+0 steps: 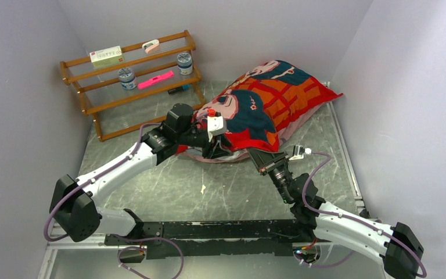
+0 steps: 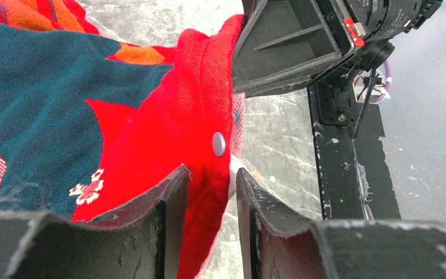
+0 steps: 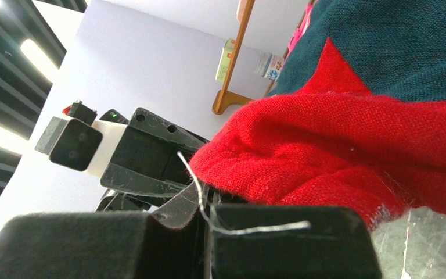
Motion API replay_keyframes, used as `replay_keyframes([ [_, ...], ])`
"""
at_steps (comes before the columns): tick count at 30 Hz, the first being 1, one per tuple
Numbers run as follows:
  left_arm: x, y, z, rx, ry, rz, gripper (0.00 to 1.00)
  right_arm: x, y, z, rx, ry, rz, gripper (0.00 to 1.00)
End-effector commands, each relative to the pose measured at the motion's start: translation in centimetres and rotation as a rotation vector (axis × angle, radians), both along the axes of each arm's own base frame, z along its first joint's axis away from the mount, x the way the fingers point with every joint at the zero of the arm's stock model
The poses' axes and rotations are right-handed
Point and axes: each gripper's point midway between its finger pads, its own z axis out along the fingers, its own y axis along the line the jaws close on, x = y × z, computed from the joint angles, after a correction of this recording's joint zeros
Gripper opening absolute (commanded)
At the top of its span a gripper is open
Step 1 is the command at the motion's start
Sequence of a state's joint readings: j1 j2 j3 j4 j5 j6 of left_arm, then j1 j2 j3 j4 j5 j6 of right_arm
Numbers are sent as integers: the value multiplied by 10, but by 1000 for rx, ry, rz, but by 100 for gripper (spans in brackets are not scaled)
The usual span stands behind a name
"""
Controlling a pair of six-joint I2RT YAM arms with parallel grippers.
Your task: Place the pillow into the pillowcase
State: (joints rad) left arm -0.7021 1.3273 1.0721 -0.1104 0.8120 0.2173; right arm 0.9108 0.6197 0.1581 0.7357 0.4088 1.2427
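At the back right of the grey-green marbled counter (image 1: 168,192), enclosed by plain lilac walls (image 1: 23,87), lies the plump red woven pillowcase (image 1: 267,99) with teal-haired faces, its snap-buttoned hem hanging between the spread left claw (image 2: 210,177) while the right claw (image 3: 206,200), pressed together, pinches that hem's edge.

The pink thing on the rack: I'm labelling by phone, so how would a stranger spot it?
Find the wooden rack in the far left corner. On its middle shelf, between two round jars, lies the pink thing: flat, long and bright pink, unlike the upright blue-labelled jars.
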Motion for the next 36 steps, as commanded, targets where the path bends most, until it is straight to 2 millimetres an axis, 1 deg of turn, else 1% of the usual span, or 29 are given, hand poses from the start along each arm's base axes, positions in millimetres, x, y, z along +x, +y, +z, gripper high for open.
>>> replay_keyframes([
  [1,8,-10,21,-44,-96,-5,40,-13,-12,69,199,-125,22,0],
  [4,9,-15,21,-45,-101,-3,38,-13,-12,70,202,-128,23,0],
  [7,7,-18,26,-76,-107,-3,38,-13,-12,69,210,-122,25,0],
  [8,6,-20,29,-91,-114,-6,36,-13,-13,68,214,-121,26,0],
  [9,4,-21,30,-99,-115,-11,30,-14,-13,69,219,-121,28,0],
  [11,3,-23,34,-119,-118,-3,7,-15,-13,71,235,-123,34,0],
  [12,3,-24,38,-136,-119,7,5,-15,-13,72,243,-123,37,0],
  [14,6,-27,45,-171,-117,64,5,-17,-12,76,265,-129,54,0],
  [16,5,-32,49,-181,-142,92,5,-19,-12,81,294,-139,68,0],
  [19,-2,-37,42,-134,-171,88,5,-19,-13,88,322,-158,72,0],
  [23,-11,-37,32,-101,-154,69,5,-21,-15,100,333,-187,63,0],
  [26,-14,-38,32,-92,-142,73,5,-21,-18,103,344,-203,53,0],
  [32,9,-30,33,-56,-97,238,5,-24,-21,109,345,-228,49,0],
  [36,12,-29,30,-51,-50,277,5,-25,-25,113,336,-246,28,0],
])
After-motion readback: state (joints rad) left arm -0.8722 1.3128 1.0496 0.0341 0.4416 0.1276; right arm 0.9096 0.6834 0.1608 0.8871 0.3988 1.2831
